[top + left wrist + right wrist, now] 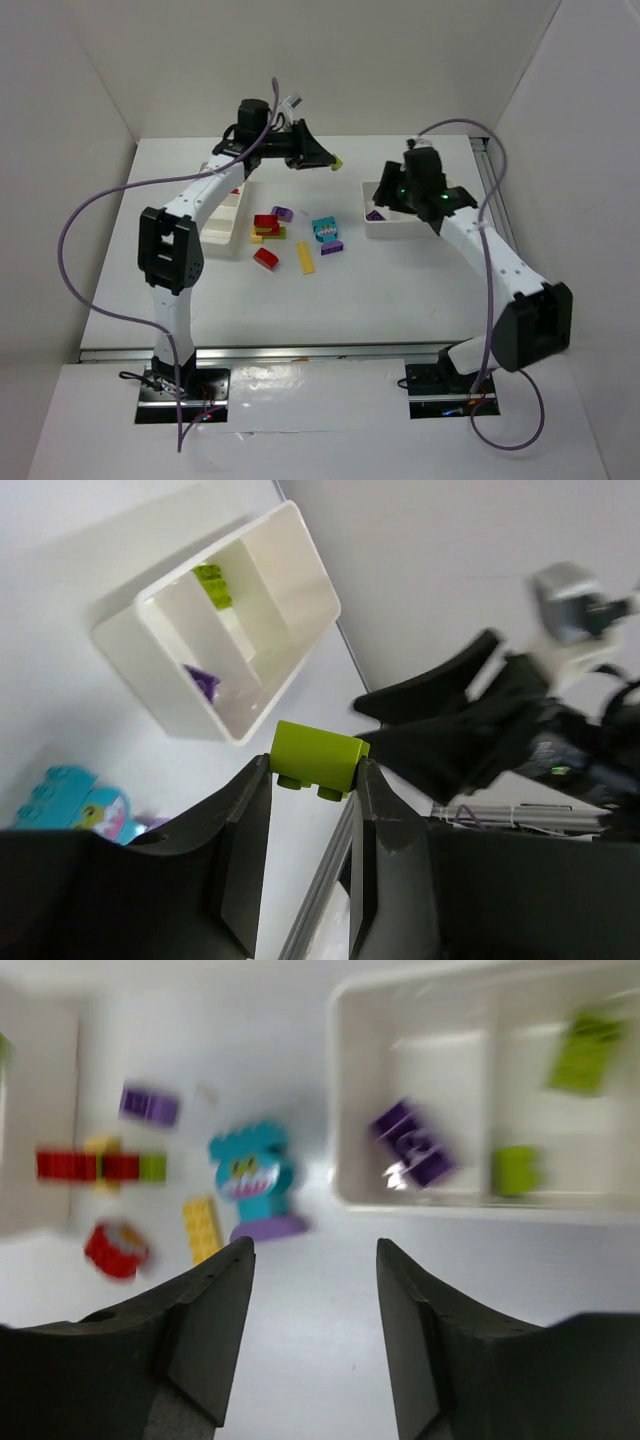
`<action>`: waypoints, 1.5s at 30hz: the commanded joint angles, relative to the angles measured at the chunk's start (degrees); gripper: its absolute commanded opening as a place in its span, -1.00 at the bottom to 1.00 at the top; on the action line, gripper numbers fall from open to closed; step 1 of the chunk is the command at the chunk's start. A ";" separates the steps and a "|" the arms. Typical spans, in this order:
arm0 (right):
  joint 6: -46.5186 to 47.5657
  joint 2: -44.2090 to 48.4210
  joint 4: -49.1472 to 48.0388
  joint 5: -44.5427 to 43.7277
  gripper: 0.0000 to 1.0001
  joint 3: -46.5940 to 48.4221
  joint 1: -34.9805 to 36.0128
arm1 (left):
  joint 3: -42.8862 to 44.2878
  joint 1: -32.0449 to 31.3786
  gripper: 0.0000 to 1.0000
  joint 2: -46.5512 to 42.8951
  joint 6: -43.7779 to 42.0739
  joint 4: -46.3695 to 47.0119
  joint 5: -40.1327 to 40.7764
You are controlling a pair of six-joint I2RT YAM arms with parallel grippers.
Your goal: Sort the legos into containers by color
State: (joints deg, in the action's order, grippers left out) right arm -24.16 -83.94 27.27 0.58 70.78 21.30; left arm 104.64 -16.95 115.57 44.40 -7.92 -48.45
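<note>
My left gripper (335, 163) is shut on a lime green lego (318, 758), held in the air between the two trays. My right gripper (315, 1250) is open and empty, hovering over the table at the near left edge of the right tray (385, 232). That tray (335, 1110) holds a purple lego (415, 1143) and two lime legos (585, 1052). Loose legos lie mid-table: red (266, 258), yellow (304, 257), purple (282, 213), and a cyan piece (323, 229) with a toothy face (250, 1170). The left tray (222, 225) lies under the left arm.
The right arm (480, 730) shows close to the left gripper's right side. The table's metal rail (485, 170) runs along the far right edge, and white walls close in the back and both sides.
</note>
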 commanded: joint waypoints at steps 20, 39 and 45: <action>-13.72 23.55 3.50 -30.72 0.44 -9.17 -7.94 | 35.62 -17.41 -1.00 34.28 14.66 11.61 8.02; -11.52 21.80 2.44 -28.35 0.46 -9.17 -11.63 | 39.50 -19.61 0.71 39.56 20.11 16.54 9.78; -10.47 22.33 1.91 -25.89 0.46 -9.17 -12.16 | 38.72 -19.61 0.74 35.61 18.89 16.45 8.55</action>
State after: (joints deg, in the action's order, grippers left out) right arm -35.92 -62.39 31.03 -26.13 61.58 9.56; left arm 141.91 -36.77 154.54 63.46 5.65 -38.22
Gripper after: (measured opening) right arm 0.731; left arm 0.867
